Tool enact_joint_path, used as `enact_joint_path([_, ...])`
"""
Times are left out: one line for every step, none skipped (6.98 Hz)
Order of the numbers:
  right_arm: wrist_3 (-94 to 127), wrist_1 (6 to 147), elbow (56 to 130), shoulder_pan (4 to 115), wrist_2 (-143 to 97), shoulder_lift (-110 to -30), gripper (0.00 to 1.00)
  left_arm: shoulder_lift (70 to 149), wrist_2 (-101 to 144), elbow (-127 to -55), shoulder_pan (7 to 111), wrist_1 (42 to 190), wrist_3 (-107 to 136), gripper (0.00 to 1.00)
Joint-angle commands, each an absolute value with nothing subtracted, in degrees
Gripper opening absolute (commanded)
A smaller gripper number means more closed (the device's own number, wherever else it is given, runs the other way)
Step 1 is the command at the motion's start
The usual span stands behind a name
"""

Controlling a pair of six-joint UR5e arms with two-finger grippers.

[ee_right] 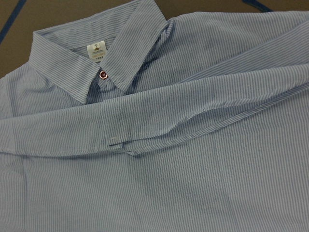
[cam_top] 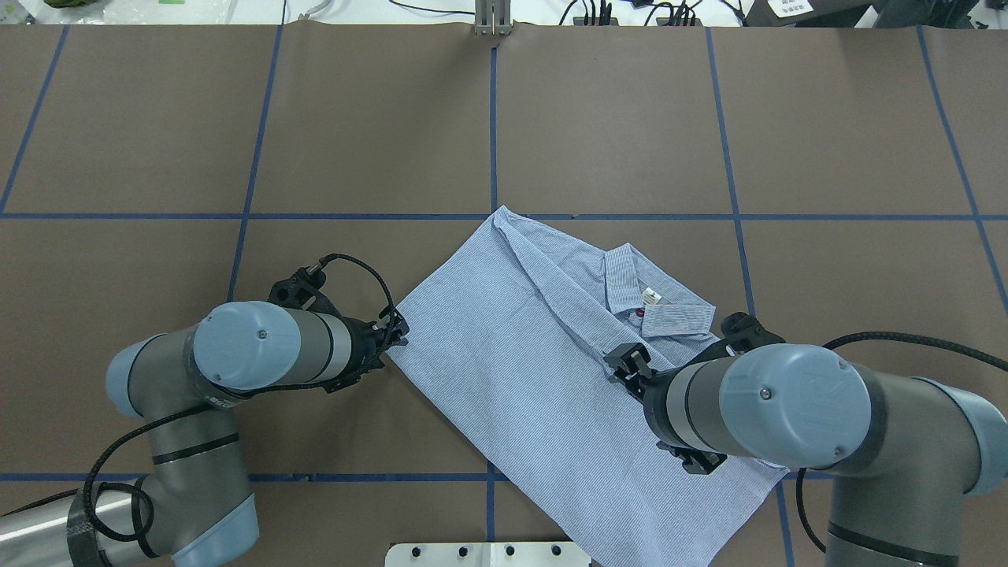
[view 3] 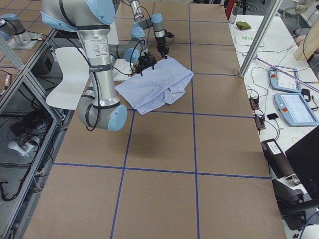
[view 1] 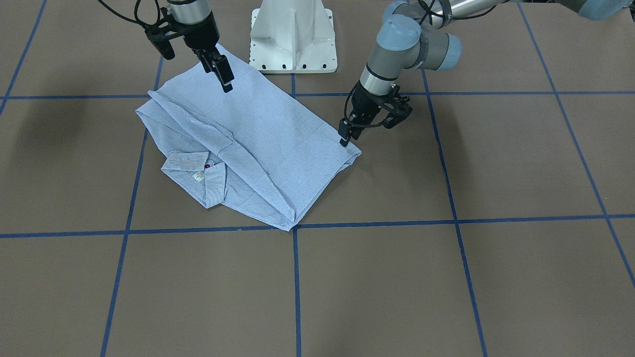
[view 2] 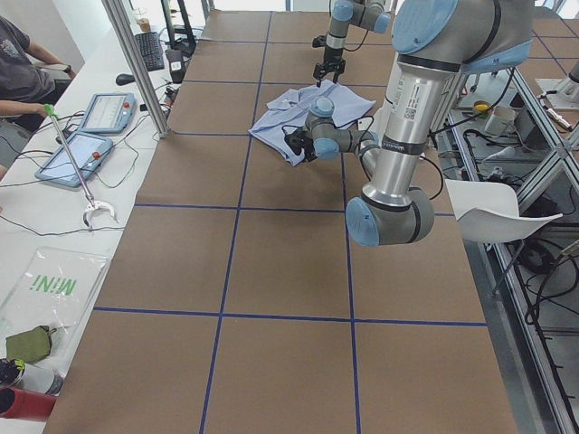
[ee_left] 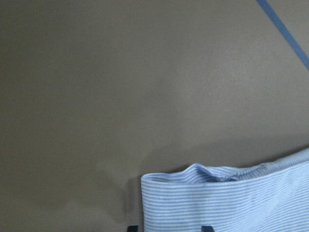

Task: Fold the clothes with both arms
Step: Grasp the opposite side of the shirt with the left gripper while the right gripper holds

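The light-blue striped shirt [view 1: 268, 144] lies partly folded on the brown table, collar, white neck label [ee_right: 96, 50] and a dark red button [ee_right: 103, 74] facing up. My left gripper [view 1: 343, 139] is low at the shirt's corner on the left arm's side; the left wrist view shows its fingertips [ee_left: 206, 227] apart with the shirt's edge [ee_left: 227, 203] between them. My right gripper [view 1: 223, 79] hovers over the shirt's near part, close to the folded sleeve; in the overhead view it [cam_top: 622, 364] sits just below the collar. Its jaws look open and empty.
The white pedestal base [view 1: 292, 39] stands just behind the shirt. Blue tape lines [view 1: 296, 277] grid the table. An operators' desk with tablets [view 2: 81, 136] and an aluminium post [view 2: 136, 63] stand along the far side.
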State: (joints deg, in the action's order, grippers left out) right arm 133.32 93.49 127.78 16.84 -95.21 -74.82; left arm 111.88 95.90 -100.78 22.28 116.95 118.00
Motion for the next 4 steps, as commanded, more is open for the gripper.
enact_joint_path([133.24, 93.69, 127.44, 17.05, -95.45, -74.79, 1.00, 112.23, 95.71, -99.32, 22.15, 116.37, 117.69, 0.53])
enact_joint_path([133.24, 93.69, 127.53, 17.14, -95.45, -74.79, 1.00, 112.58, 95.71, -99.32, 22.24, 116.37, 117.69, 0.47])
enact_joint_path([133.24, 93.69, 127.44, 17.14, -95.45, -75.06, 1.00, 113.28, 93.89, -99.23, 22.24, 116.37, 118.03, 0.20])
enact_joint_path([133.33, 93.69, 127.53, 17.14, -95.71, -75.15, 1.00, 113.20, 93.52, -99.32, 22.32, 116.28, 117.78, 0.00])
